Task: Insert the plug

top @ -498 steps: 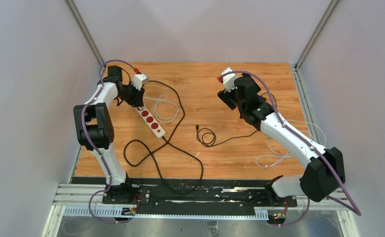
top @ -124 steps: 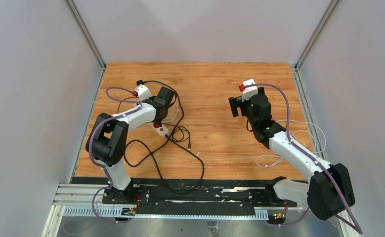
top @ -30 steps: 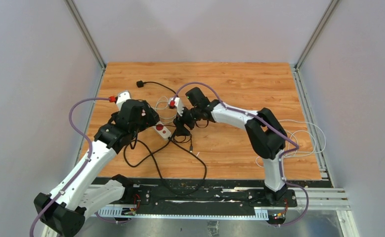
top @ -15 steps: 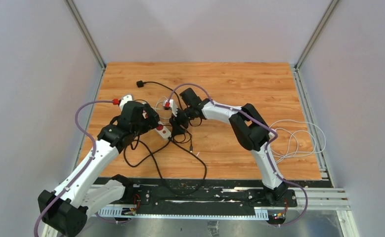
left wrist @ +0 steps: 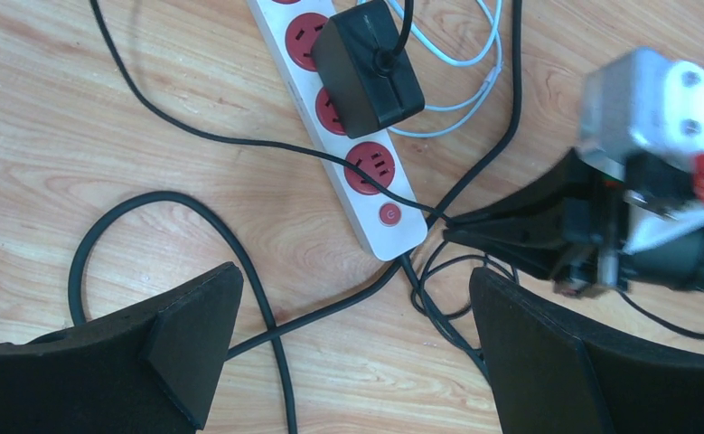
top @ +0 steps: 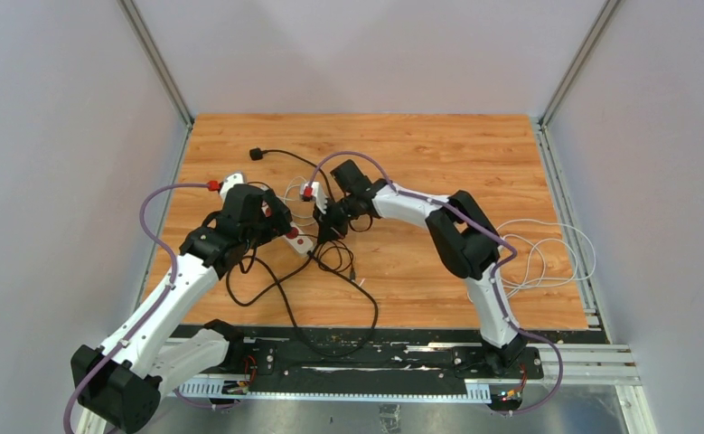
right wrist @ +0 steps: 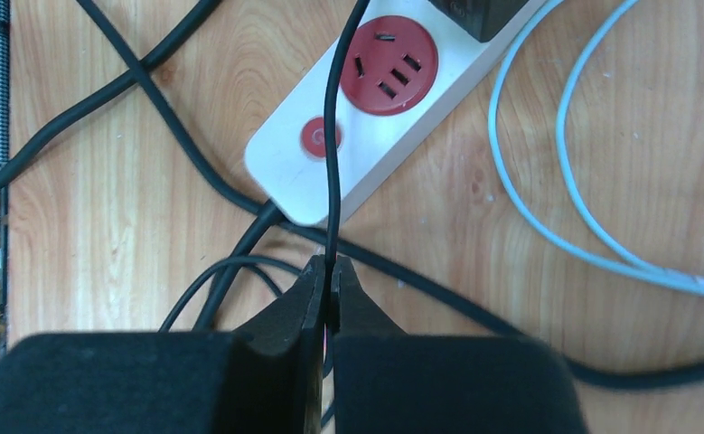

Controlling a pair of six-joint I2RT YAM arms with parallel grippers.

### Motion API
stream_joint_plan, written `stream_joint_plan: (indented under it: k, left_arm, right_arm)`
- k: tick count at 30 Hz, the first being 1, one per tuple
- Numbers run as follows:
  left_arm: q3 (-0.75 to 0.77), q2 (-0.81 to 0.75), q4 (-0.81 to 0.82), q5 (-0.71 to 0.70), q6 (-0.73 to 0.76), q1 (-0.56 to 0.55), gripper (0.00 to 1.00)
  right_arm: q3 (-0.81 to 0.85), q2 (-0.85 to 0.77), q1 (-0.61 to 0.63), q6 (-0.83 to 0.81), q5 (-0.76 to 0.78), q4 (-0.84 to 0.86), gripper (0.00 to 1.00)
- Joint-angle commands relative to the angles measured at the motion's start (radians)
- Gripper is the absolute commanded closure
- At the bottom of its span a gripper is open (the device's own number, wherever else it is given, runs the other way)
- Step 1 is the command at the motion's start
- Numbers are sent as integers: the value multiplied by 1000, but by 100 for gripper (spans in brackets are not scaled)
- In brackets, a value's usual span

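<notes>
Right wrist: right gripper (right wrist: 330,268) clamps the thin black cable (right wrist: 331,181). Left gripper (left wrist: 352,289) gapes wide. A tug may drag the power strip (right wrist: 280,170) off line.

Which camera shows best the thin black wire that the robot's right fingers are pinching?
The right wrist view. There the right gripper is shut on the thin black wire, which runs over the power strip. The left wrist view shows it crossing the strip; from the top it is too small to pick out.
</notes>
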Motion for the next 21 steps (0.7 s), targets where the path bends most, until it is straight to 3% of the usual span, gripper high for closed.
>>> stream_joint_plan:
  k: [1,9,17,21]
  left_arm:
    - [19,6,7,-15,9,10,0]
    - [58,23,3,-41,8,11,0]
    - [80,32,-16,-109,11,15,0]
    - [77,40,-23,-134,9,20,0]
  right_arm:
    - [-59,-169,22,23,44,-37,100]
    - [-183,-384,133,128,101,-71,100]
    - [-160,-323,324,125,80,-75,99]
    - [-94,-262,348,170,169,-97,60]
